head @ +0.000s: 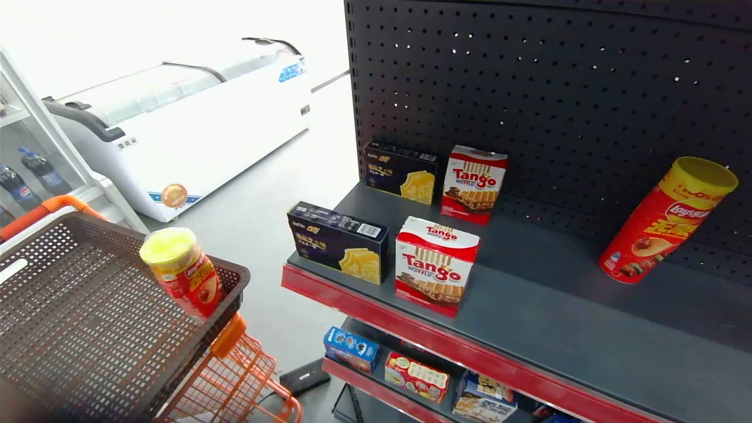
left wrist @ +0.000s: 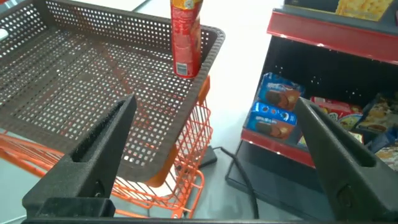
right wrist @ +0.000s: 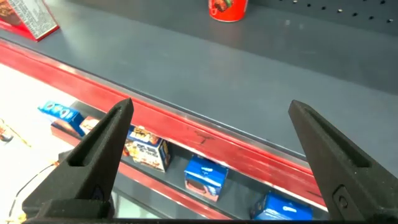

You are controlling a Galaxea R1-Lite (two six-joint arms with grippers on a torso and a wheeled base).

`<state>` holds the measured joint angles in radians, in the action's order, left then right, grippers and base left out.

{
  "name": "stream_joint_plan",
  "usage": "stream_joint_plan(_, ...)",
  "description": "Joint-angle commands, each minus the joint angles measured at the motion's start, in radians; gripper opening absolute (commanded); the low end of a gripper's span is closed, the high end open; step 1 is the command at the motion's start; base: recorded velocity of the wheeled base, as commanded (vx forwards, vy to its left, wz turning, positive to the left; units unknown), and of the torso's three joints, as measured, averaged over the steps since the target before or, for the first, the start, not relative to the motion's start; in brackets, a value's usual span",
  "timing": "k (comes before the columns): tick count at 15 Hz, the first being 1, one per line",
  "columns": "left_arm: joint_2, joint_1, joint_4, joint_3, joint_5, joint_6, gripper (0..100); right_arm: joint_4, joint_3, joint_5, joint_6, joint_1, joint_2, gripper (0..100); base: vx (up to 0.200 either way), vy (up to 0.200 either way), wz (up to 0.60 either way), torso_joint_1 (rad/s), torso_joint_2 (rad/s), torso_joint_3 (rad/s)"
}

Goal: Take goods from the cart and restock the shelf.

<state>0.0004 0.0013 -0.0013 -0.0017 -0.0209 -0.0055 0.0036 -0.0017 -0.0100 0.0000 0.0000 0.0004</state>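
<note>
The chip can (head: pixel 182 271) stood upright in the cart basket (head: pixel 88 329), its long axis vertical, at the basket's corner nearest the shelf (head: pixel 558 294). My left hand (left wrist: pixel 212 104) was spread wide and empty beside the basket, the can ahead of it, so I judged the left arm the nearer. My right hand (right wrist: pixel 210 107), also wide and empty, hung well away from the basket over the shelf's red lip.

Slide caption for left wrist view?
Open left gripper facing the cart basket, one chip can standing near its corner.
</note>
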Motion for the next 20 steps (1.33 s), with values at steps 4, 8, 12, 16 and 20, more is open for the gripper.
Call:
stream_joint_plan(4,0.006,0.002,0.021,-0.07,-0.022,0.024,100,0.001,0.0,-0.001,0.0,0.0,0.0,100,0.0,0.0,0.0,0.0,0.0,0.0)
stream_joint_plan(8,0.467,0.003,0.095,-0.297,-0.051,0.024,100,0.001,0.0,-0.001,0.0,0.002,0.0,100,0.0,0.0,0.0,0.0,0.0,0.0)
stream_joint_plan(12,0.8,0.031,-0.132,-0.296,-0.051,0.013,100,0.001,0.0,-0.001,0.0,0.0,0.0,100,0.0,0.0,0.0,0.0,0.0,0.0)
stream_joint_plan(16,1.069,0.132,-0.316,-0.297,-0.044,0.03,100,0.001,0.0,-0.001,0.0,0.0,0.0,100,0.0,0.0,0.0,0.0,0.0,0.0)
stream_joint_plan(20,1.311,0.126,-0.661,-0.221,-0.042,0.03,100,0.001,0.0,-0.001,0.0,0.0,0.0,100,0.0,0.0,0.0,0.0,0.0,0.0)
